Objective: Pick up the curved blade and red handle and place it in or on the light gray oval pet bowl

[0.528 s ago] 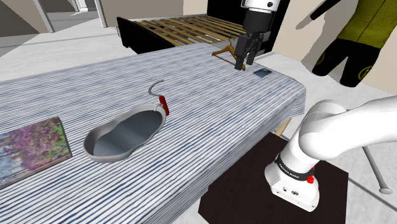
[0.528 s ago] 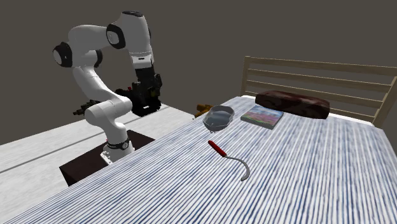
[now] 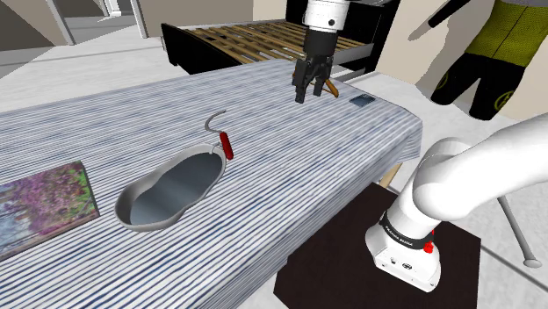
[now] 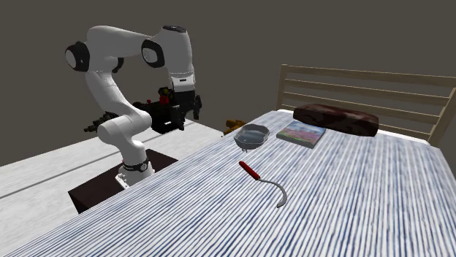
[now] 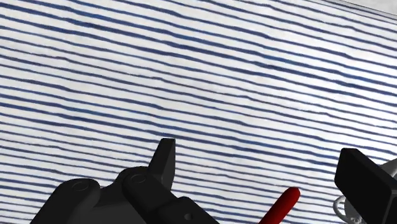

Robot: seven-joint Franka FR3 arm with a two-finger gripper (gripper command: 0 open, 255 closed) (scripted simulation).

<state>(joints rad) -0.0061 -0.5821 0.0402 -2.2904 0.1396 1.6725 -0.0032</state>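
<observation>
"What is the biggest thing here?"

"The bed (image 3: 290,167). It has a cover with blue and white stripes. The grey oval bowl (image 3: 167,189) sits on that cover."

"And the white arm (image 3: 474,176)?"

"It stands on its box beside the bed. It reaches out over the cover, well apart from the bowl."

"What else is on the bed?"

"A dark pillow (image 4: 336,119) lies by the headboard, farther from the bowl. A book (image 3: 39,204) with a bright picture lies flat near the bowl, on the shoulder view's left of it."

"Where is the sickle (image 3: 227,145)?"

"It lies flat on the cover, just beside the bowl. Its red end is the part closest to the bowl's rim. Its thin grey blade curls away from the bowl."

"Are the jaws holding it?"

"No. The black jaws stand apart and hold nothing. They hang over the cover, well apart from the bowl, and the sickle lies between the bowl and them. In the wrist view the red handle (image 5: 280,207) shows in the gap between the jaws, down on the cover, and touches neither one."
</observation>
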